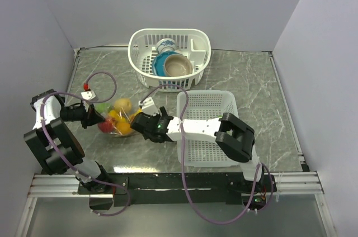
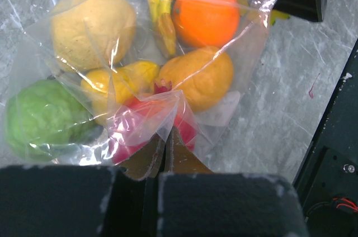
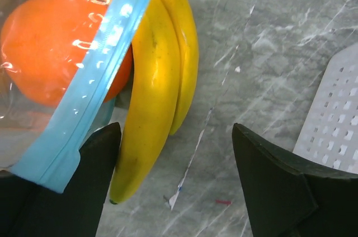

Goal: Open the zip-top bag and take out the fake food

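The zip-top bag (image 1: 114, 118) lies on the marble table, left of centre, full of fake food. My left gripper (image 1: 92, 116) is shut on a corner of the clear bag (image 2: 168, 108), its fingertips (image 2: 179, 156) pinching the plastic. Through the bag I see an orange (image 2: 207, 10), a pale lemon (image 2: 92, 27), a green fruit (image 2: 45, 117) and a red fruit (image 2: 131, 128). My right gripper (image 3: 179, 175) is open at the bag's other end. The yellow banana (image 3: 156, 91) sticks out past the teal zip strip (image 3: 95, 80), next to my left-hand finger (image 3: 95, 186).
A white basket (image 1: 140, 41) at the back holds bowls and a cup. A shallow white perforated basket (image 1: 207, 142) lies under my right arm, its edge showing in the right wrist view (image 3: 335, 119). Walls enclose the table on three sides.
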Motion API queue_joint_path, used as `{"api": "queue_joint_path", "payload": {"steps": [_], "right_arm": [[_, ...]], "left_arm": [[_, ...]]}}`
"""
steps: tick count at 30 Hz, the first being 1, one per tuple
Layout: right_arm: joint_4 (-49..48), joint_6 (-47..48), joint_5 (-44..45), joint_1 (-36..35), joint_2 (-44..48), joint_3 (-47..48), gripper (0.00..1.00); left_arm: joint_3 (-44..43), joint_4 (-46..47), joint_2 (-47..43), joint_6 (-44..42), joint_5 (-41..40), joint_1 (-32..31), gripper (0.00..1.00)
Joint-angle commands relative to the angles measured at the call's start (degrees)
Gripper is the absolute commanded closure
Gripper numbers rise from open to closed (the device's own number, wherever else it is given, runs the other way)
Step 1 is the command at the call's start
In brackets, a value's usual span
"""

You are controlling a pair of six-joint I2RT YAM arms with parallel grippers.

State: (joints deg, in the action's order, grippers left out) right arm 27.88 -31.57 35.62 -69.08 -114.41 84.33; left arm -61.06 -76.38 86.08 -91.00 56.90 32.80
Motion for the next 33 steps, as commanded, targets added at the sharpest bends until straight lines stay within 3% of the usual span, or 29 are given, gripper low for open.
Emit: {"api": "queue_joint_path", "payload": {"steps": [1, 4, 7, 15, 27, 33], "right_arm": [[-3.18, 0.63, -0.28, 1.75, -0.72, 1.45, 0.16], [-4.84, 0.64, -2.04, 2.28, -1.60, 0.57, 0.23], [-6.78, 0.55, -4.32, 2.37, -1.52, -1.01, 0.37], [-7.76, 0.98, -3.54, 2.37, 5.42, -4.88, 0.89], [2.25, -1.81, 3.40, 2.46, 25.46, -7.43, 0.90], [17.71, -11.63, 12.89, 2.81, 29.24, -8.31, 0.90]], "left_arm": [[0.24, -2.20, -0.65, -2.43, -1.36, 0.69, 0.99], [0.06, -2.28, -1.36, -2.43, -1.62, 0.95, 0.99], [-0.46, -2.28, -1.80, -2.34, -1.88, 1.30, 0.99], [-0.47, -2.28, -2.67, -3.13, -3.46, 2.45, 0.99], [-0.38, -2.20, -2.15, -3.48, -1.62, 3.24, 0.99], [-0.20, -2.28, -3.46, -3.48, -0.83, 3.24, 0.99]]}}
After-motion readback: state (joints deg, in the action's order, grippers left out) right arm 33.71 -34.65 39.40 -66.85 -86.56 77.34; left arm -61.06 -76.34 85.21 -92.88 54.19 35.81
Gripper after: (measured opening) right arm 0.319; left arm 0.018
